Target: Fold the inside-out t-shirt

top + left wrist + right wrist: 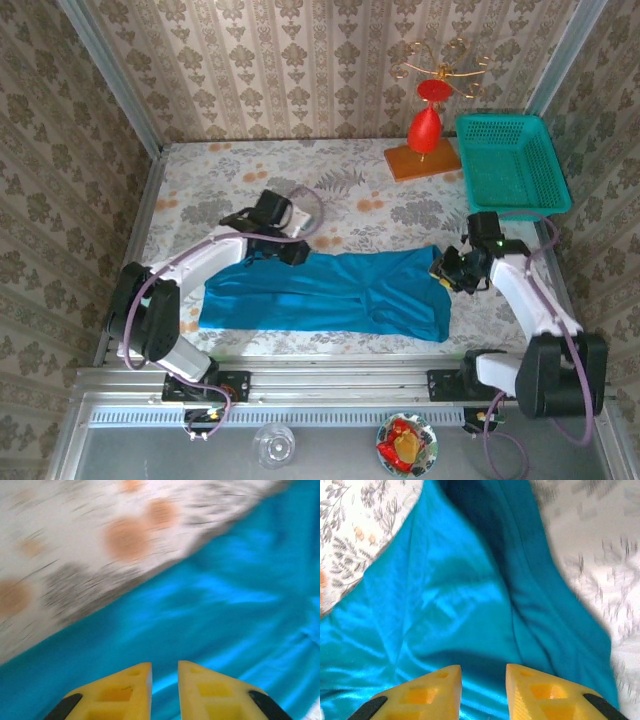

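t-shirt [330,295] folded lengthwise | L gripper [164,664] parted, seems empty (blurry) | R gripper [483,666] parted, empty

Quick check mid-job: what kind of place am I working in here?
Probably a robot test cell dressed up like a home: wallpapered panels boxing in the table, a floral tablecloth, and an aluminium rail along the near edge.

staged home-like robot booth, damask wallpaper walls [300,70], floral tablecloth [230,180], aluminium frame rails [330,375]
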